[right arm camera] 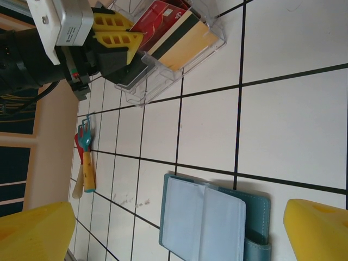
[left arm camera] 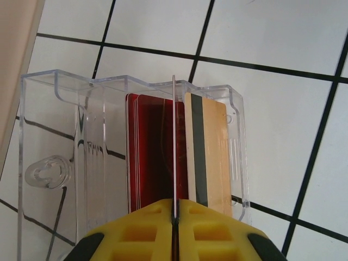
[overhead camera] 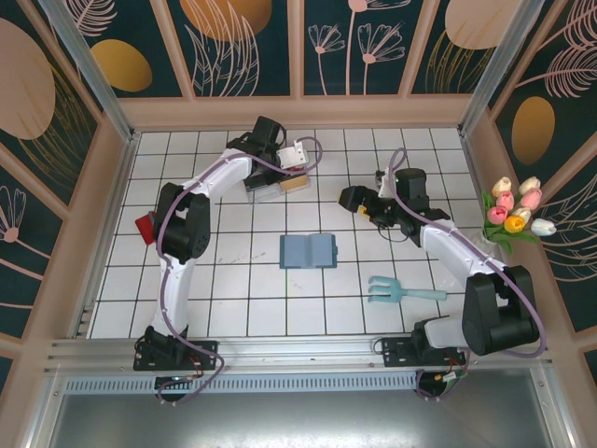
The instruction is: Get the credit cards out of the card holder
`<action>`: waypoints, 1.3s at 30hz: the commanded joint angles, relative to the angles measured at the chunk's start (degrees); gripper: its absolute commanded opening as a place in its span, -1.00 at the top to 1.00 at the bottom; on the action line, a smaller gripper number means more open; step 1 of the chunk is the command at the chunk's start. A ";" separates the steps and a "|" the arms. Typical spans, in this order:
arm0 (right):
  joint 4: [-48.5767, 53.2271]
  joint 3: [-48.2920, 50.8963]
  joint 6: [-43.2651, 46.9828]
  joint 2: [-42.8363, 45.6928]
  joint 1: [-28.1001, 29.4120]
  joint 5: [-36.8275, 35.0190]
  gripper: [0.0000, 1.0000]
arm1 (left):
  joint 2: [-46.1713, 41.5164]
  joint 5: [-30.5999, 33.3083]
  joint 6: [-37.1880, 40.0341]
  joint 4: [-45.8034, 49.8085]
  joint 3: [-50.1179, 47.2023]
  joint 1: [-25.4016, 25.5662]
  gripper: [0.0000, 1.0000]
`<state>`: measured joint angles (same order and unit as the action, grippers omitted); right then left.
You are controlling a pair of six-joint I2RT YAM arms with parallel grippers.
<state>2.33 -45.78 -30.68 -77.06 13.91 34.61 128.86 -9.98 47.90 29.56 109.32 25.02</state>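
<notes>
The teal card holder point(overhead camera: 308, 250) lies open and flat in the middle of the worktop point(overhead camera: 233, 289), pale inner pockets up, near the right tool point(overhead camera: 357, 203), whose jaws gape wide. Well apart, the left tool point(left arm camera: 174, 217) pinches a thin card point(left arm camera: 174, 136) edge-on in the clear tray point(left arm camera: 54, 136), between the standing red card point(left arm camera: 155, 152) and brownish-gold card point(left arm camera: 215, 152).

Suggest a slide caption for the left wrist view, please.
Left gripper pinches a thin card, edge-on, at a clear plastic tray holding a red card and a gold, black-striped card.
</notes>
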 commanded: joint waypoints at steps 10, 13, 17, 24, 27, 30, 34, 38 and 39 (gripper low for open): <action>-1.78 0.69 -0.86 -0.19 -0.48 1.68 -0.98 | 1.83 1.12 -3.59 -0.48 3.27 -0.49 0.86; -1.85 0.70 -0.88 -0.15 -0.52 1.95 -0.98 | 2.05 -1.32 -4.07 1.63 4.59 -0.58 0.99; -1.84 0.69 -0.96 -0.11 -0.47 2.04 -0.98 | 2.56 -3.10 -3.45 4.97 6.12 -0.60 1.00; -2.06 0.79 -1.12 -0.17 -0.54 2.13 -0.98 | 2.60 -0.74 -3.88 4.70 5.91 -0.58 1.00; -2.09 0.78 -1.14 -0.20 -0.49 2.22 -0.98 | 2.54 0.60 -4.37 3.31 5.78 -0.58 1.00; -1.98 0.87 -1.05 -0.11 -0.47 2.26 -0.98 | 2.48 1.43 -4.72 2.09 5.66 -0.67 1.00; -1.94 0.78 -1.04 -0.16 -0.50 2.29 -0.98 | 2.54 1.86 -5.10 1.11 5.39 -0.67 1.00; -1.82 0.69 -1.05 -0.11 -0.49 2.45 -0.98 | 3.05 1.78 -5.19 1.17 5.14 -0.67 1.00; -1.85 0.65 -1.14 -0.11 -0.49 2.40 -0.98 | 3.15 1.89 -5.18 1.18 4.86 -0.67 1.00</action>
<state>2.26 -45.58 -31.00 -77.06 13.91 35.75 130.82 -9.54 43.38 32.40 113.82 24.95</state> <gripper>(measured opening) 0.990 0.059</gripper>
